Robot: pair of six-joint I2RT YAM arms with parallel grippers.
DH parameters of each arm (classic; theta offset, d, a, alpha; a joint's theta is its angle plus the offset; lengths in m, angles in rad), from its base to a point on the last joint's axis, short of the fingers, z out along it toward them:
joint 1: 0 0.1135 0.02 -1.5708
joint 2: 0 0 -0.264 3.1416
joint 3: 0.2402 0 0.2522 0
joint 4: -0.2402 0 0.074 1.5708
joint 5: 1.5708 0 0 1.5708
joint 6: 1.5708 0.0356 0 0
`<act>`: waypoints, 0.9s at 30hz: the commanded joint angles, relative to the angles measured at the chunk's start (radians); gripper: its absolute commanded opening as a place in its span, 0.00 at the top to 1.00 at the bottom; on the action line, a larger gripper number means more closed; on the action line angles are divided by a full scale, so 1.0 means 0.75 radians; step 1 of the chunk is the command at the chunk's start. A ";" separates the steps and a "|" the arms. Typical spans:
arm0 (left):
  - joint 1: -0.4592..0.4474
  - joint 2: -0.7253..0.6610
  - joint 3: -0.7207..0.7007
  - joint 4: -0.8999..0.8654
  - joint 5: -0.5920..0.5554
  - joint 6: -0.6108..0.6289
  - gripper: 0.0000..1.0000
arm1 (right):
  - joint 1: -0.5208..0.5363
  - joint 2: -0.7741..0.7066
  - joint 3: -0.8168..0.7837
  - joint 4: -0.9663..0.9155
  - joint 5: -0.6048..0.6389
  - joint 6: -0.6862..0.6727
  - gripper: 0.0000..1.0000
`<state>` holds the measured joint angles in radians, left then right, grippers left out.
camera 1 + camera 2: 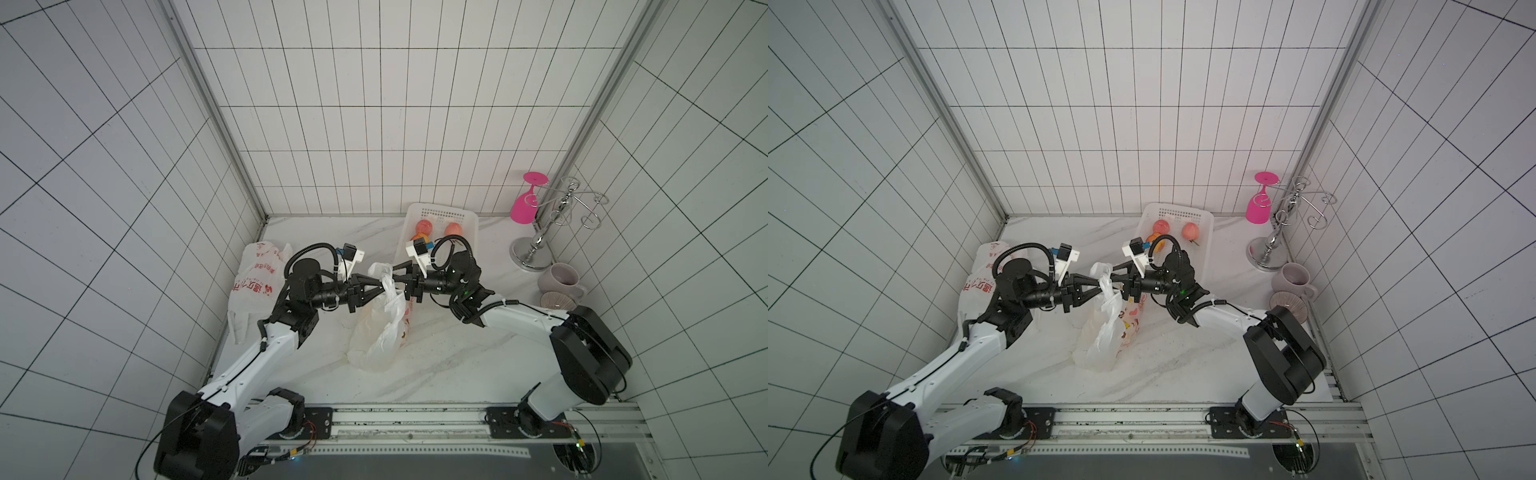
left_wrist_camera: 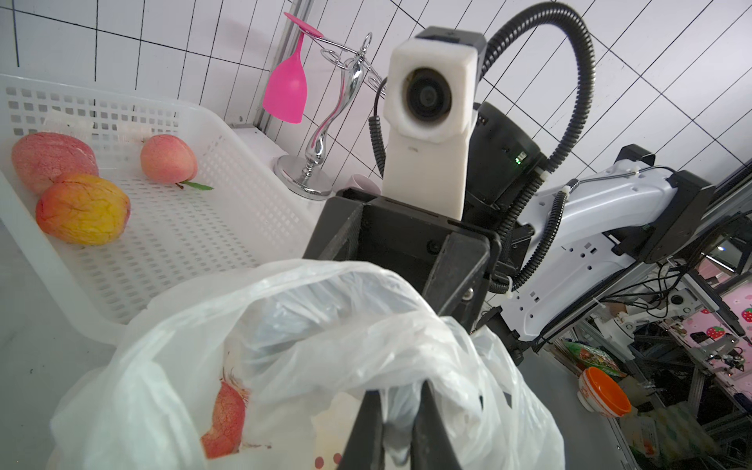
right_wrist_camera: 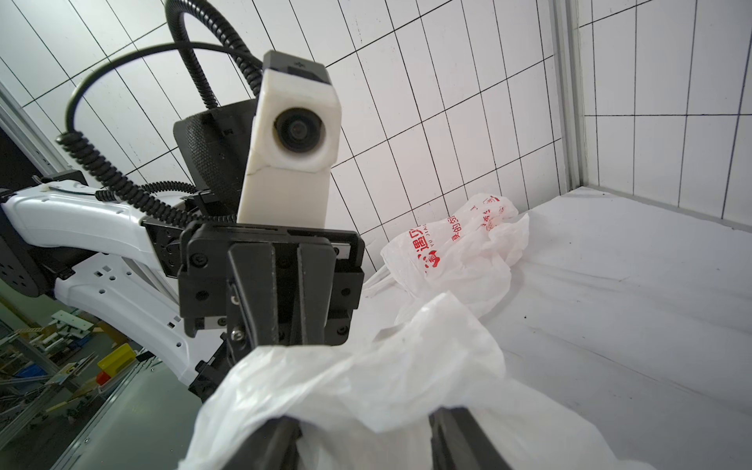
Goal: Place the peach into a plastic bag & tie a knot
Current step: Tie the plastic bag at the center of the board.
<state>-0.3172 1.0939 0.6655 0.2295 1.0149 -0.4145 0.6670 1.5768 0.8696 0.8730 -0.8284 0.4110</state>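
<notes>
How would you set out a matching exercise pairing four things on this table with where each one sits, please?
Things:
1 pink goblet
2 yellow-red peach
3 red-printed bag
4 mug

Places:
A lying loose on the table
B hanging upside down on the chrome rack
C standing beside that rack's base
D in the white basket

Pairs: 1-B, 2-D, 3-A, 4-C.

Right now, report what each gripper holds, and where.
Left gripper pinches the plastic bag by its bunched top. Right gripper stands open around that top, gripping nothing.
</notes>
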 commanded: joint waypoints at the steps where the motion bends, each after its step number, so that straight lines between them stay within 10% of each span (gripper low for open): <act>1: 0.014 -0.014 0.021 0.002 -0.064 -0.015 1.00 | -0.023 -0.070 0.011 -0.038 0.069 -0.046 0.52; 21: 0.062 0.021 0.002 0.077 -0.086 -0.107 1.00 | -0.083 -0.446 -0.193 -0.640 0.369 -0.213 0.50; 27: 0.062 0.072 0.010 0.102 -0.061 -0.127 1.00 | -0.106 -0.639 -0.207 -0.991 0.460 -0.141 0.67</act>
<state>-0.2737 1.1282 0.6651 0.2810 0.9627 -0.5003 0.5953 1.1767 0.7620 0.2859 -0.5285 0.2913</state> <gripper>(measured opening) 0.046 0.383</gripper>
